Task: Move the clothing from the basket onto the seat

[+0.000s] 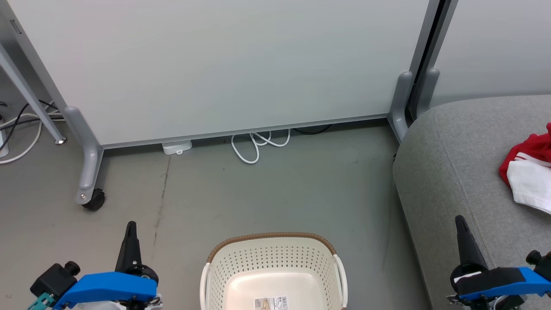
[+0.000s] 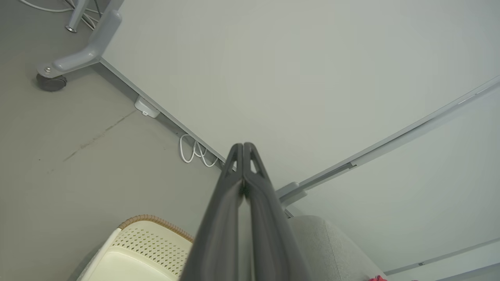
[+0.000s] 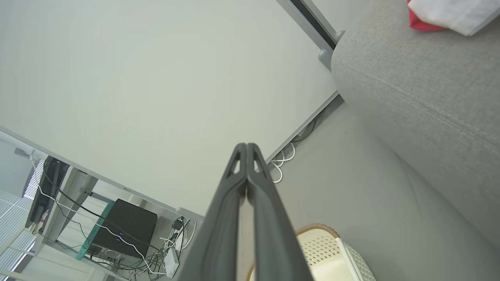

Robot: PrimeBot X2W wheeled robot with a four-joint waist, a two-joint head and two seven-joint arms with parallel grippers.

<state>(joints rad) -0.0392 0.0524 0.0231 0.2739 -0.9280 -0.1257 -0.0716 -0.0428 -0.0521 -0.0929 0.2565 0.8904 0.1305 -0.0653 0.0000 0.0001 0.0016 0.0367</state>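
Head view: the basket (image 1: 275, 258) stands on the floor between the arms, its visible bottom bare save a label. The clothing (image 1: 527, 176) lies on the seat (image 1: 452, 172), at the right. Left claw (image 1: 130, 226) and right claw (image 1: 461, 221) are both pressed together, holding nothing. Judgement: the transfer appears incomplete. The next move calls for grasping the clothing to put it in the basket.

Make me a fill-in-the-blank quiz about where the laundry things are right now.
The red clothing lies ____ the grey seat, outside the basket.
The basket's woven-look rim is coloured ____.
The left tool and right tool are both ____, not open.
The looped cable on the floor is coloured ____.
Missing: on; brown; shut; white.
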